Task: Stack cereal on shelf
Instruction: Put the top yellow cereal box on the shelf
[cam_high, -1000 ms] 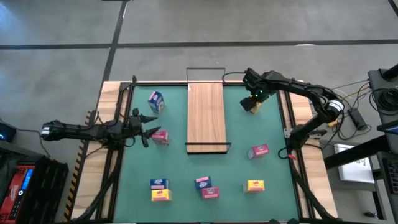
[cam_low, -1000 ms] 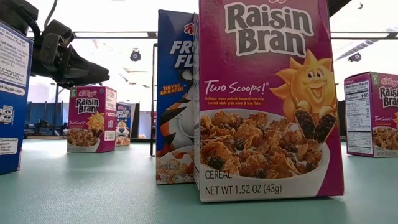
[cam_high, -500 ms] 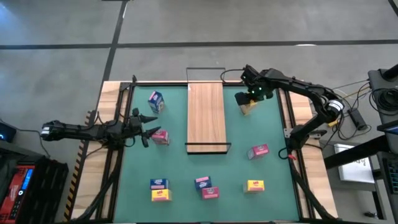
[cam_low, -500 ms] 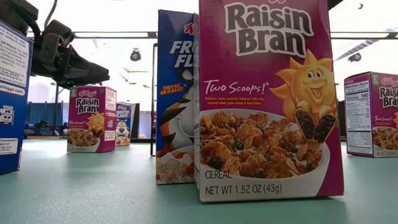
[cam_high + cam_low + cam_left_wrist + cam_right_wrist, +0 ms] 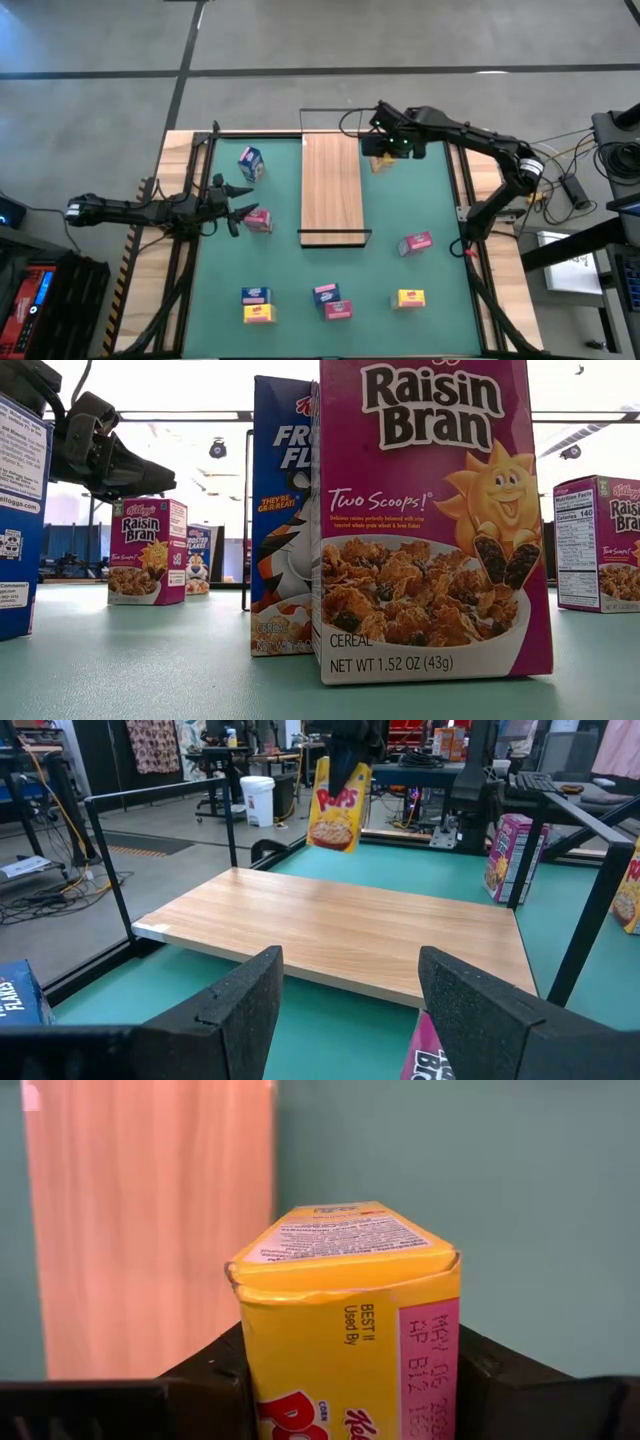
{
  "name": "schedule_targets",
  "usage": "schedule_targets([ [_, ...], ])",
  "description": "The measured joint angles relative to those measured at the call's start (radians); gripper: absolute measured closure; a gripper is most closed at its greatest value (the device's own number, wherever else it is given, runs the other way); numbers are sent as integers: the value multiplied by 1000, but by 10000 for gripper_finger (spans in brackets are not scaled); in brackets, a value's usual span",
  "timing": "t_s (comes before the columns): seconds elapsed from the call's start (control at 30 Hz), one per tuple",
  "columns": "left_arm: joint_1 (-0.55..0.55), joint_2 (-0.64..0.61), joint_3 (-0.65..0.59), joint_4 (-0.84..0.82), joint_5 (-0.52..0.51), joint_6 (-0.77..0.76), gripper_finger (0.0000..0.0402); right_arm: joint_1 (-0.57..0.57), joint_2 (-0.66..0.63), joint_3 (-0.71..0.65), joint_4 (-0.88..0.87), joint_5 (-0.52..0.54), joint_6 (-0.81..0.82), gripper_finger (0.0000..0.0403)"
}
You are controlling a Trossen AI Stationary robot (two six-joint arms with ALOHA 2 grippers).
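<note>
- Your right gripper [image 5: 383, 152] is clamped on a yellow cereal box [image 5: 345, 1320]; both fingers press its side faces, and it hangs clear of the table just beside the far end of the shelf [image 5: 331, 185], close to its right edge
- In the left wrist view that box [image 5: 338, 798] dangles upright above the plank's far side; holding it by the top leaves its base free to land flat, I judge
- Your left gripper [image 5: 236, 207] waits at the table's left side, fingers parted and holding nothing; a pink box [image 5: 259, 220] lies just beside its tips, probably the next pick
- The plank carries no box so far, so the stacking has barely begun
- The other boxes are spread over the green table [image 5: 430, 195]: a blue one [image 5: 250, 163] to the shelf's left, another pink one [image 5: 416, 243] to its right, and several along the near edge
- Bring the yellow box fully over the wood before you lower it; mind the black wire frame [image 5: 331, 110] at that end
</note>
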Motion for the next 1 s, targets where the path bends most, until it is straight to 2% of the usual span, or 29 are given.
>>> schedule_targets([
  [0.3,0,0,0,0,0,0,184,48,169,185,-45,0,20,236],
  [1.0,0,0,0,0,0,0,184,66,655,821,-220,-8,11,236],
])
